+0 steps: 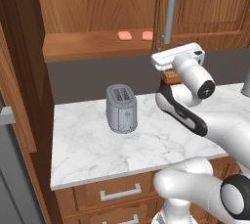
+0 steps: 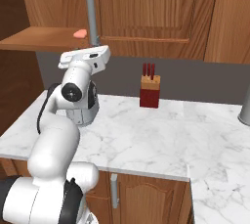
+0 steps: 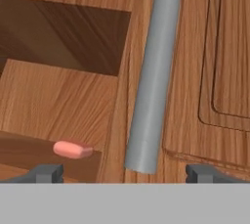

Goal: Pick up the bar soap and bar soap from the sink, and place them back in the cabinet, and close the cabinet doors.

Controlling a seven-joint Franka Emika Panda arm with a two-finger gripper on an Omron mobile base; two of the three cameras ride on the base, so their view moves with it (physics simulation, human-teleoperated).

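Two salmon-pink bar soaps (image 1: pixel 125 35) (image 1: pixel 147 35) lie side by side on the plank shelf of the open cabinet (image 1: pixel 93 44). One bar soap (image 3: pixel 73 149) shows in the hand view, and one (image 2: pixel 79 33) in the right base view. My gripper (image 3: pixel 124 173) is open and raised to shelf height, and its fingertips (image 3: pixel 46 171) stand wide apart below the lower end of the grey handle (image 3: pixel 154 71) on the right cabinet door (image 1: pixel 205 3). That door looks shut or nearly so. The left door (image 1: pixel 19 47) is swung open. The sink is out of view.
A grey toaster (image 1: pixel 121 108) stands on the marble counter (image 1: pixel 88 145) under the shelf. A red knife block (image 2: pixel 149 91) sits by the back wall to the right. Wooden drawers (image 1: pixel 119 192) run below the counter, and a grey appliance door (image 1: pixel 7 169) is at the far left.
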